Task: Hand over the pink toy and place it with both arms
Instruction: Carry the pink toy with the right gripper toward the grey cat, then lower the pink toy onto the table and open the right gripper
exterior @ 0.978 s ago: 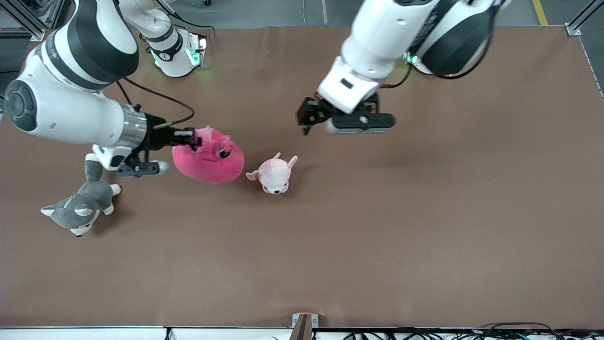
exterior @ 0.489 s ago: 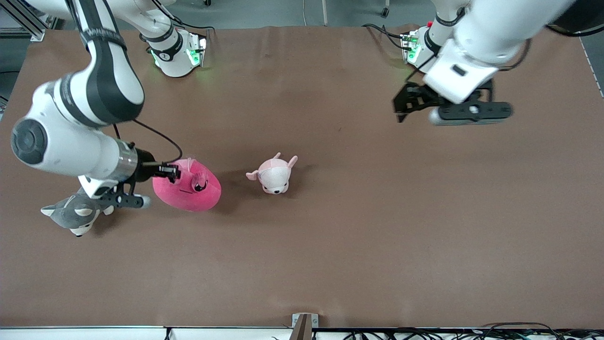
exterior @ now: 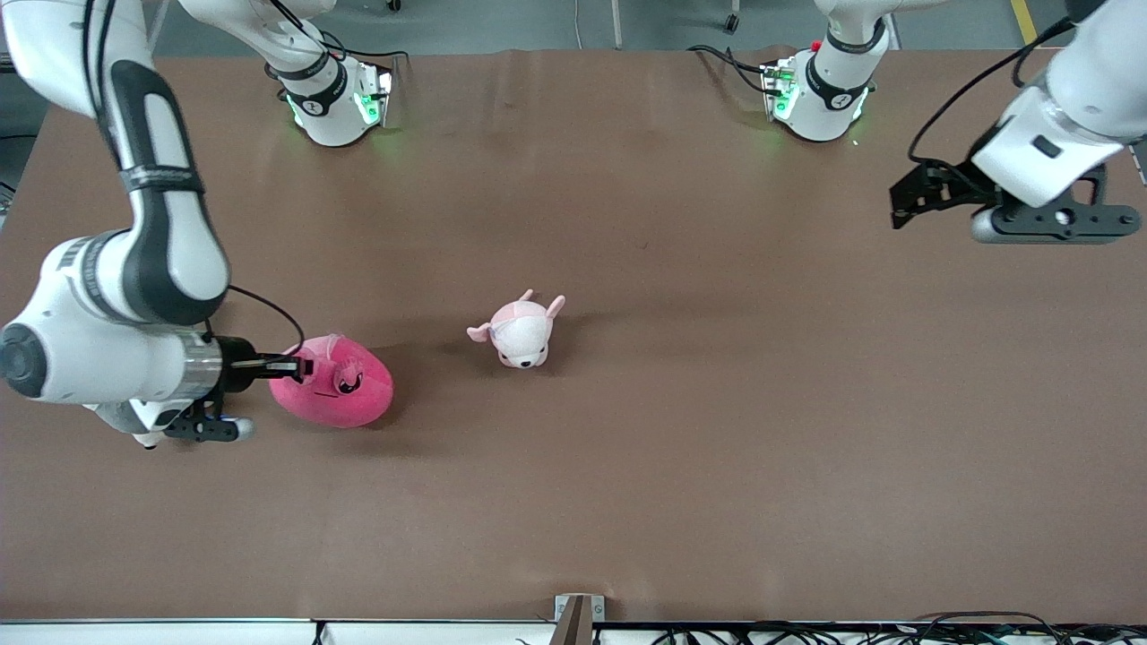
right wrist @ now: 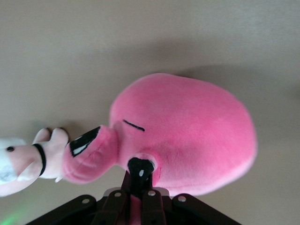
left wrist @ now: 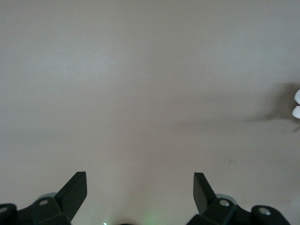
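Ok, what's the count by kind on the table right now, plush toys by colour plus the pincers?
Hot-pink plush: 1, the pink toy, pinched in the shut right pincer
Pale pink-and-white plush: 1
Grey-and-white plush: 1, mostly under the right arm
Pincers: 2, the left pincer open over the table at the left arm's end
Total: 5. Anything else under the right arm is hidden.

Fuzzy plush pink toy [exterior: 336, 399] held over a matt brown table [exterior: 717, 448].
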{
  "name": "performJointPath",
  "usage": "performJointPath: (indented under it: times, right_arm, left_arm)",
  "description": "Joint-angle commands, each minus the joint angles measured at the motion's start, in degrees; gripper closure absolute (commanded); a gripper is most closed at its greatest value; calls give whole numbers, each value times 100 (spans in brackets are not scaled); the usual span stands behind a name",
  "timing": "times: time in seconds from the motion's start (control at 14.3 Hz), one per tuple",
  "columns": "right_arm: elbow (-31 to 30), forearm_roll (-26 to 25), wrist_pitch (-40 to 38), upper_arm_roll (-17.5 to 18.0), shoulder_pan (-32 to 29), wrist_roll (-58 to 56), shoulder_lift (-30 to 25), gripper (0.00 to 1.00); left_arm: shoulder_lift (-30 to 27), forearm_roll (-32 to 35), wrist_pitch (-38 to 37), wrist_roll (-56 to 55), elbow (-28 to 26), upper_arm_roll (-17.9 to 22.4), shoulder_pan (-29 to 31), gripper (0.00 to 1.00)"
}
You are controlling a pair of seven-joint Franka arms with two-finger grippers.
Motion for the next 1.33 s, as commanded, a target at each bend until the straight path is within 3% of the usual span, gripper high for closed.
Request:
performJointPath:
  times: [0.0, 0.21, 0.56, 0.77, 1.05, 1.12, 1.19, 1.26]
  right_arm:
    - [112, 457, -629, 109, -392, -751, 118, 100]
    - [130, 633, -1019, 109, -533, -1131, 127, 100]
    - [165, 774, -1019, 109, -788, -2097, 530, 100]
    - [156, 1071, -1019, 109, -797, -2433, 715, 100]
    - [174, 1293, -958, 109, -859, -2626, 874, 99]
    - [209, 1293, -940, 109, -850, -2626, 856, 79]
    - [305, 1284, -940, 109, -841, -2635, 839, 9]
    - [410, 1284, -932, 109, -858, -2600, 830, 0]
  left_arm:
    - [-190, -94, 146, 529, -129, -33, 471, 0]
    - [-129, -41, 208, 926, 55, -15, 788, 0]
    - [126, 267, 489, 875, 240, -33, 753, 0]
    - [407, 275, 490, 848, 741, -33, 710, 0]
    - [381, 240, 463, 821, 750, -77, 718, 0]
    - [381, 240, 463, 821, 750, -77, 718, 0]
    - [381, 240, 463, 821, 750, -85, 718, 0]
    - [381, 240, 463, 830, 742, -77, 727, 0]
